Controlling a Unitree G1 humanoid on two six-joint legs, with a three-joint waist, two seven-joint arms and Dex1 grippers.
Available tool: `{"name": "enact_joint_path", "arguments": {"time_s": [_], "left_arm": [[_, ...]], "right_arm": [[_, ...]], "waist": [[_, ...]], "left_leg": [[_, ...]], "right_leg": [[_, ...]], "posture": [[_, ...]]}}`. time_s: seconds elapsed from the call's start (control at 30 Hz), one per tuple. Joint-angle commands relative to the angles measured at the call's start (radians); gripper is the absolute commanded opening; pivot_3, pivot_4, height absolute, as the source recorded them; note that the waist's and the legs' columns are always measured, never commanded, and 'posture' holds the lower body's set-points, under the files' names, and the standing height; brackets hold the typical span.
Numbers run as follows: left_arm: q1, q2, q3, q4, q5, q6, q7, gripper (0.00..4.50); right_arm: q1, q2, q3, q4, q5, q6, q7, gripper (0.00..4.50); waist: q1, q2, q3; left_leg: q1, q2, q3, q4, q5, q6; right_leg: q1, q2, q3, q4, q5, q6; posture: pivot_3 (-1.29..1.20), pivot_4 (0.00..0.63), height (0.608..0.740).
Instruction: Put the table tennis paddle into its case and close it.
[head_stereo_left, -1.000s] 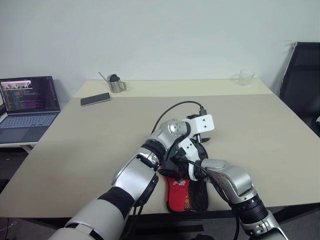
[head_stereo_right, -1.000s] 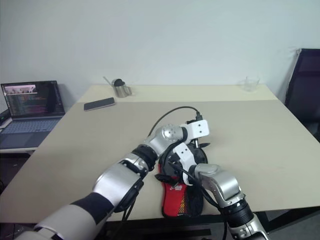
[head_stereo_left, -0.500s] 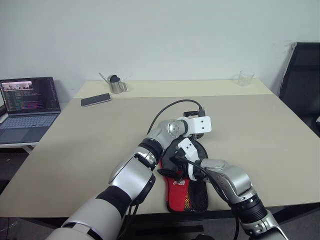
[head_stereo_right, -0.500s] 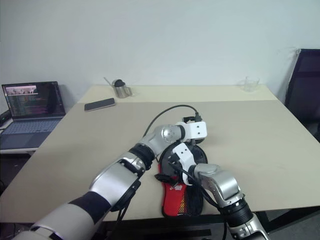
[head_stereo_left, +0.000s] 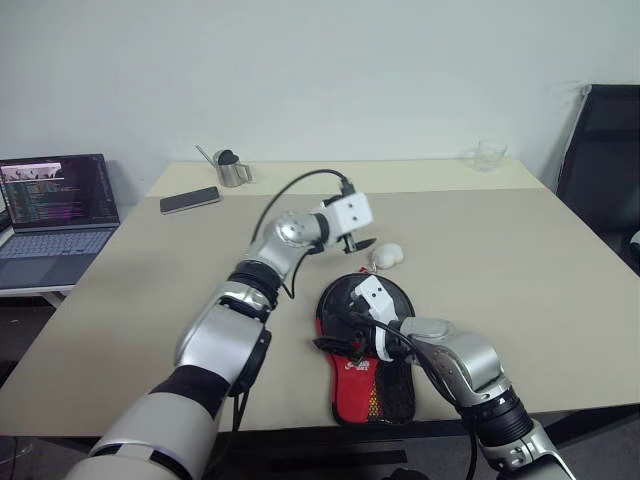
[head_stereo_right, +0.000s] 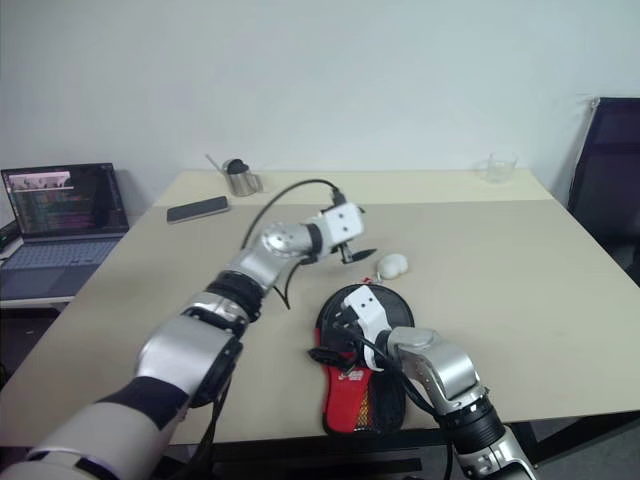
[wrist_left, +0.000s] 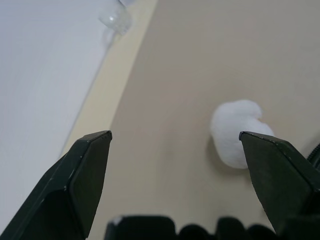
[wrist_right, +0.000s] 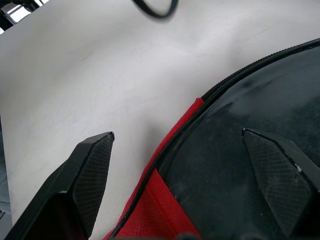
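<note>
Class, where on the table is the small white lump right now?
In the head views, the white lump lies mid-table, just beyond the case, beside the open left claw.

The case (head_stereo_left: 366, 345) lies on the table (head_stereo_left: 520, 270), a white lump (head_stereo_left: 386, 256) behind it.

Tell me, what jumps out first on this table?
The paddle-shaped black and red fabric case lies at the table's near edge, with the right pincer open over its black part. Just beyond it, the open left pincer hangs above the table beside a small white crumpled lump.

Case (head_stereo_left: 365, 345) black above, red below; table (head_stereo_left: 180, 290) beige.
</note>
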Motion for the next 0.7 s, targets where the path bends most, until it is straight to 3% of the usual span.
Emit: {"name": "enact_joint_path", "arguments": {"time_s": [0.03, 0.23, 0.4, 0.5, 0.7], "left_arm": [[0.039, 0.067, 0.101, -0.101, -0.140, 0.043, -0.142, 4.49], [0.164, 0.181, 0.193, -0.311, -0.320, 0.303, -0.379, 4.49], [0.353, 0.265, 0.229, -0.670, -0.497, 0.622, -0.522, 4.49], [0.481, 0.274, 0.207, -0.846, -0.517, 0.708, -0.490, 4.49], [0.590, 0.179, 0.150, -0.954, -0.468, 0.700, -0.324, 4.49]], "right_arm": [[0.047, -0.006, 0.049, 0.063, -0.001, 0.052, 0.007, 4.50], [0.049, -0.011, 0.056, 0.055, -0.004, 0.048, 0.009, 4.50], [0.055, -0.019, 0.061, 0.046, -0.003, 0.049, 0.012, 4.50], [0.058, -0.024, 0.057, 0.043, 0.001, 0.051, 0.013, 4.50], [0.058, -0.035, 0.052, 0.038, 0.002, 0.052, 0.016, 4.50]], "waist": [[0.000, 0.001, 0.000], [0.001, 0.001, -0.001], [-0.001, 0.001, -0.001], [0.001, 0.003, -0.003], [0.009, 0.002, -0.004]], "left_leg": [[0.000, 0.000, 0.000, 0.000, 0.000, 0.000], [0.000, -0.001, -0.001, 0.000, 0.000, 0.000], [0.000, 0.000, -0.002, 0.000, 0.000, 0.000], [0.000, 0.000, -0.002, 0.000, -0.001, 0.000], [0.000, 0.000, -0.003, 0.000, -0.001, 0.000]], "right_leg": [[0.000, 0.000, 0.000, 0.000, 0.000, 0.000], [0.000, 0.001, 0.000, 0.000, 0.000, 0.000], [0.000, 0.001, 0.001, 0.000, 0.000, 0.000], [0.001, 0.000, 0.003, -0.001, 0.000, -0.001], [0.002, -0.001, 0.002, -0.001, 0.000, -0.001]], "posture": [[0.00, 0.150, 0.740], [0.00, 0.150, 0.740], [0.00, 0.150, 0.740], [0.00, 0.150, 0.740], [0.00, 0.150, 0.740]]}}
